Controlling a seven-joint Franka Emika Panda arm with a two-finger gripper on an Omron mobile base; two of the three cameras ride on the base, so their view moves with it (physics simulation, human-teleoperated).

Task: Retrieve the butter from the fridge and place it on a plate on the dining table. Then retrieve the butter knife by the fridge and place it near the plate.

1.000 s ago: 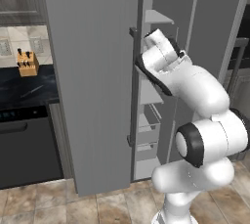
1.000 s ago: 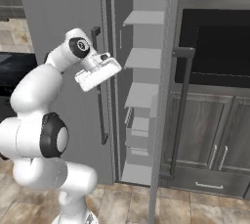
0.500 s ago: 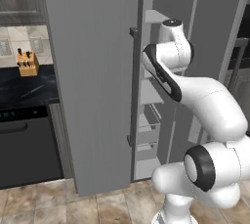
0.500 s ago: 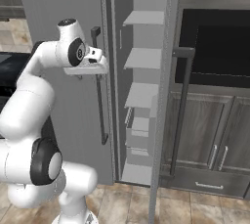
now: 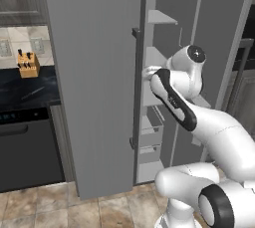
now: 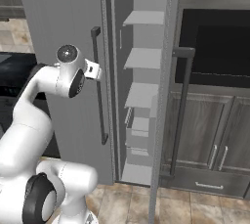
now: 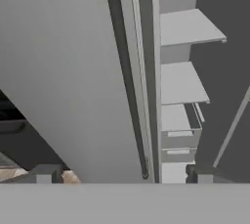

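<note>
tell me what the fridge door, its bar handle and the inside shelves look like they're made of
Fridge door: flat matte grey, probably painted or brushed metal; no gloss or grain shows.
Bar handle: darker grey, slim and straight, likely metal.
Shelves: pale, thin, opaque slabs, looking like plastic, though the rendering leaves it open.

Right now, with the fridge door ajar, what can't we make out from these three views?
- Butter: none can be picked out on the pale shelves of the fridge; the arm blocks part of the interior in the left base view.
- Lower drawers: contents hidden by their fronts in the hand view.
- Knife block: too small to count knives in the left base view.
</note>
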